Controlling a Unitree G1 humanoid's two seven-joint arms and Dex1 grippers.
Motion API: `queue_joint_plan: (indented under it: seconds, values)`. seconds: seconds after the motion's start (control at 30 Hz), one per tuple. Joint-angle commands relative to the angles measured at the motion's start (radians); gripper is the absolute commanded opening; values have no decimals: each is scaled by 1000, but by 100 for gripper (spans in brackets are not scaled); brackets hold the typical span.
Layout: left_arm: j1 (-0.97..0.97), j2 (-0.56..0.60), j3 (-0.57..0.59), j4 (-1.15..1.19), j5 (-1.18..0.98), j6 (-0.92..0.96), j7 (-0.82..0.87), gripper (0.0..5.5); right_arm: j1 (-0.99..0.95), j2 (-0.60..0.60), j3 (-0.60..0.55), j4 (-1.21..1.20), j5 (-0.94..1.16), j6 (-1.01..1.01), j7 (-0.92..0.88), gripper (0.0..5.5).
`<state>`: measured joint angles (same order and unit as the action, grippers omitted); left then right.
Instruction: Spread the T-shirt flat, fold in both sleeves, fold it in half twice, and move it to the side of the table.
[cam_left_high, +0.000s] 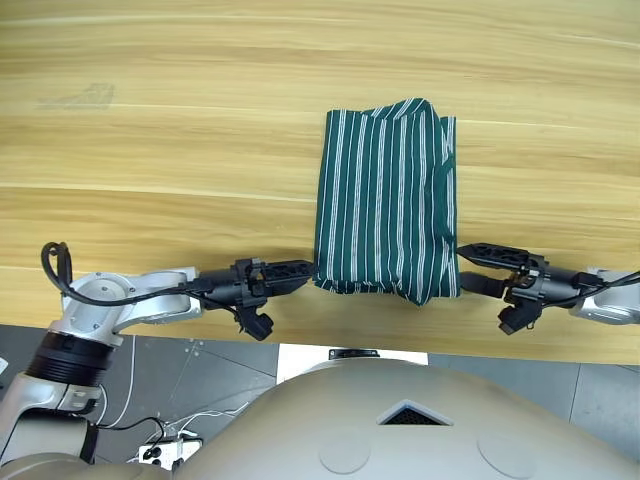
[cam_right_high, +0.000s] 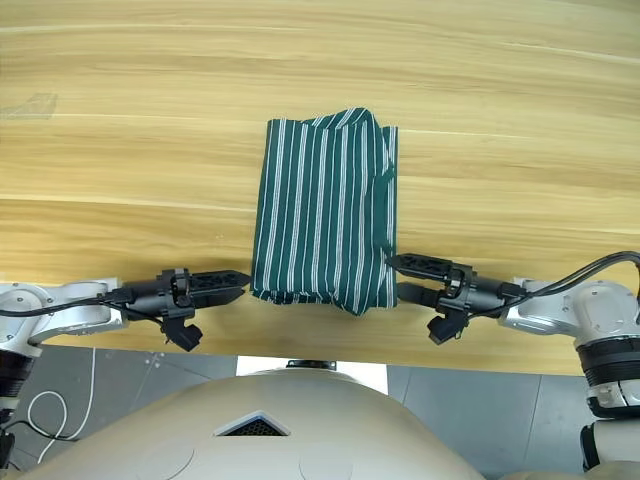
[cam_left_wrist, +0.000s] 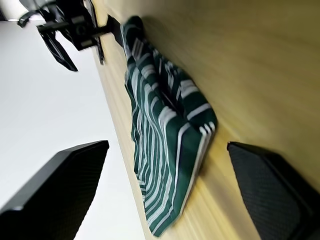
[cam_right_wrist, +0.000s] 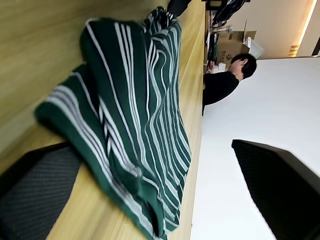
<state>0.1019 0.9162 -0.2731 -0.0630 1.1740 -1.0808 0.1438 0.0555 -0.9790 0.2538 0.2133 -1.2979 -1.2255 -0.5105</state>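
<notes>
T-shirt (cam_left_high: 385, 200): dark green with thin white stripes, folded into a tall rectangle several layers thick. It lies flat on the table, its near edge a little way in from the table's near edge, between my two grippers.
Table (cam_left_high: 150, 150): light wood grain, boards running left to right.
My left gripper (cam_left_high: 305, 272): low over the near edge, tips at the shirt's near-left corner. Its fingers (cam_left_wrist: 265, 185) are spread wide with nothing clamped between them.
My right gripper (cam_left_high: 462, 268): just beside the shirt's right edge near the near-right corner. Its fingers (cam_right_wrist: 280, 180) stand apart, and they grip nothing.
Writing: a faint pale mark (cam_left_high: 80, 97) on the far-left tabletop, too dim to read.
</notes>
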Motion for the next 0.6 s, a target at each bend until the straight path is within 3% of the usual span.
queue_joint_plan:
  seconds: [0.03, 0.37, 0.43, 0.6]
  values:
    - [-44, -14, -39, 51, 9, 26, -1, 441, -10, -17, 55, -22, -1, 21, 3, 540]
    - [-129, -22, -123, 190, 3, 52, 37, 441, -45, -23, 119, -8, 49, 52, 5, 540]
    - [-138, -20, -145, 202, -11, 48, 21, 445, -55, -24, 130, 3, 58, 53, 12, 505]
    - [-146, -11, -180, 208, -42, 46, -3, 352, -74, -23, 149, 23, 84, 50, 31, 405]
